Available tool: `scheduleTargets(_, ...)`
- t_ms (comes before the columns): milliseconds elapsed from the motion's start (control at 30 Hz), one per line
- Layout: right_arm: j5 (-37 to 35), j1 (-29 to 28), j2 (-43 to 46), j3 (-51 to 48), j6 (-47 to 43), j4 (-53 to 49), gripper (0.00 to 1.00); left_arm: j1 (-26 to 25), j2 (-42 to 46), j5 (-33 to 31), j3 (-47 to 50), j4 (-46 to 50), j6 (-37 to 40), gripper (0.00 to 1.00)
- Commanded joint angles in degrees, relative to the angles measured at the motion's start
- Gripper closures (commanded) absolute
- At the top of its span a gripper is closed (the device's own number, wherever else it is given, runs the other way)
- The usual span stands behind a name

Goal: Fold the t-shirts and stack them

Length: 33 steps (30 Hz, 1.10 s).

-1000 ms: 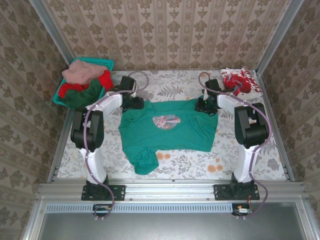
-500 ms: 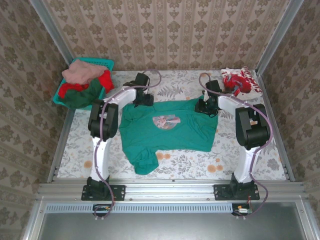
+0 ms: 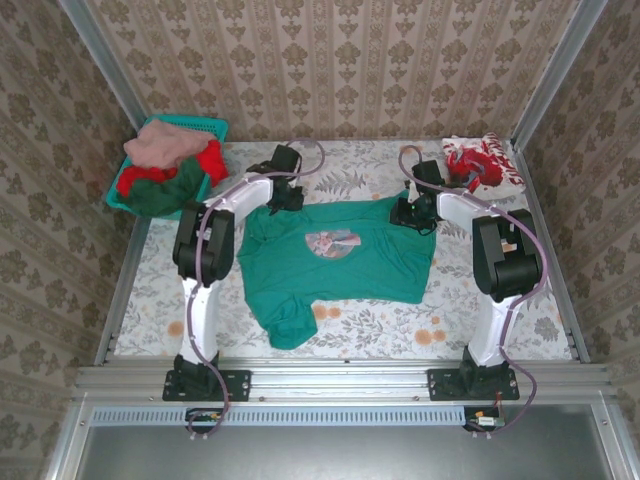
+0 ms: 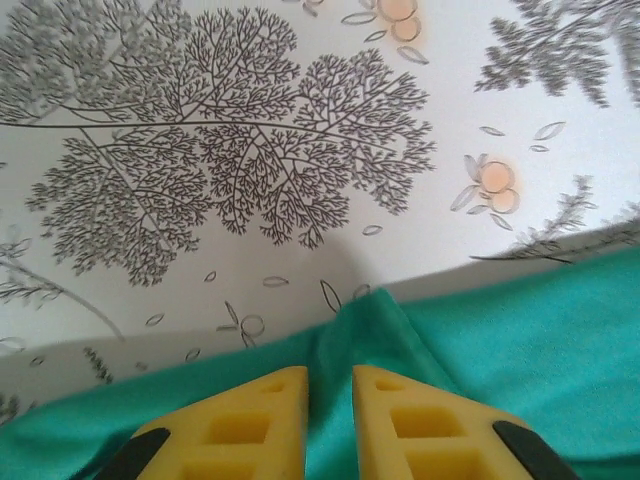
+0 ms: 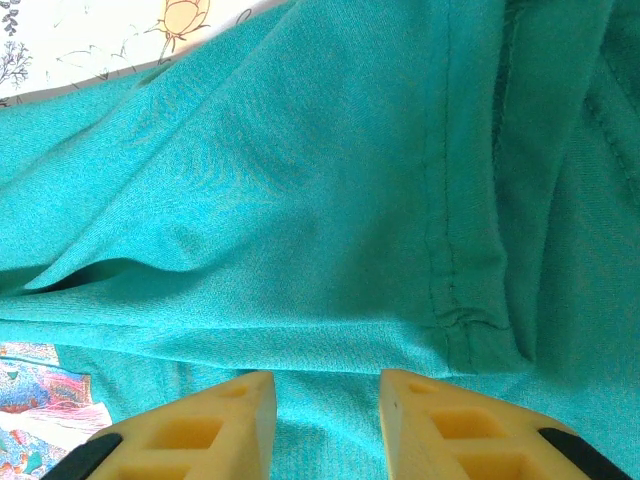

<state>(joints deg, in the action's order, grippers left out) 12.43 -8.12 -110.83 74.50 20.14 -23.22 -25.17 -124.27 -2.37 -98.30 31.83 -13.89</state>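
Grippers: left gripper part open over teal t-shirt edge; right gripper half-parted on it, grip unclear.

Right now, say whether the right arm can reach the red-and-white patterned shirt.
Probably yes: the patterned shirt lies close beyond the right gripper, nothing between; that gripper is over the teal-green cloth t-shirt.

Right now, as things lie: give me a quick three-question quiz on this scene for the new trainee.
1. True or false: the teal-green t-shirt lies inside the basket.
2. The left gripper pinches: A) the t-shirt's far edge, B) the basket rim, C) nothing.
3. Which far table corner holds the red-and-white shirt?
Key: 1 false, it lies spread on the table; 2 C; 3 far right.
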Motion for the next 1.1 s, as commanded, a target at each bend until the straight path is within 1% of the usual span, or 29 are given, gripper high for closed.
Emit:
scheduleTargets(0, 1.1, 0.1, 1.8, -0.6, 0.2, 0.6, 0.65, -0.6, 5.3, -2.7, 1.4, 1.5, 0.2, 0.83)
scheduleTargets(67, 1.2, 0.1, 1.8, -0.6, 0.2, 0.6, 0.65, -0.6, 6.2, -2.9, 1.6, 2.1, 0.1, 0.89)
scheduleTargets(100, 1.2, 0.1, 1.8, -0.7, 0.1, 0.6, 0.65, -0.5, 6.5, -2.6, 1.7, 2.1, 0.2, 0.90)
scheduleTargets(133, 1.2, 0.1, 1.8, -0.8, 0.2, 0.5, 0.65, -0.6, 6.8, -2.3, 2.0, 1.9, 0.2, 0.88)
scheduleTargets(200, 1.3, 0.1, 2.1, -0.9, 0.2, 0.6, 0.65, -0.6, 6.1, -2.3, 2.1, 1.3, 0.3, 0.72)
scheduleTargets(300, 1.5, 0.1, 2.3, -1.2, 0.2, 0.6, 0.65, 0.9, 2.5, 1.1, -0.6, 2.4, -0.2, 0.59)
scheduleTargets(367, 1.5, 0.1, 2.7, -1.5, 0.2, 0.8, 0.65, 1.7, 0.8, 2.5, -1.3, 2.1, -0.4, 0.58)
scheduleTargets(567, 1.4, 0.3, 2.9, -1.6, 0.1, 0.7, 0.65, 2.2, -1.9, 4.6, -1.0, 1.1, -0.2, 0.61)
scheduleTargets(600, 1.4, 0.3, 2.9, -1.7, 0.0, 0.7, 0.65, 2.2, -2.0, 4.7, -0.6, 0.8, -0.2, 0.64)
scheduleTargets(667, 1.4, 0.3, 2.9, -1.6, 0.1, 0.7, 0.65, 2.2, -1.9, 4.7, -0.1, 0.4, -0.1, 0.74)
scheduleTargets(767, 1.4, 0.4, 2.8, -1.4, 0.2, 0.8, 0.65, 2.2, -1.8, 4.7, 0.0, 0.6, 0.0, 0.83)
scheduleTargets(833, 1.4, 0.4, 2.8, -1.4, 0.2, 0.8, 0.65, 2.3, -1.7, 4.5, -0.2, 0.9, 0.3, 0.91)
scheduleTargets(967, 1.4, 0.4, 2.8, -1.4, 0.1, 0.7, 0.65, 2.2, -0.9, 3.8, -0.4, 1.9, 0.6, 1.00)
scheduleTargets(1067, 1.4, 0.5, 3.1, -1.5, 0.1, 0.6, 0.65, 2.2, 0.7, 3.3, -0.1, 3.1, 0.5, 1.00)
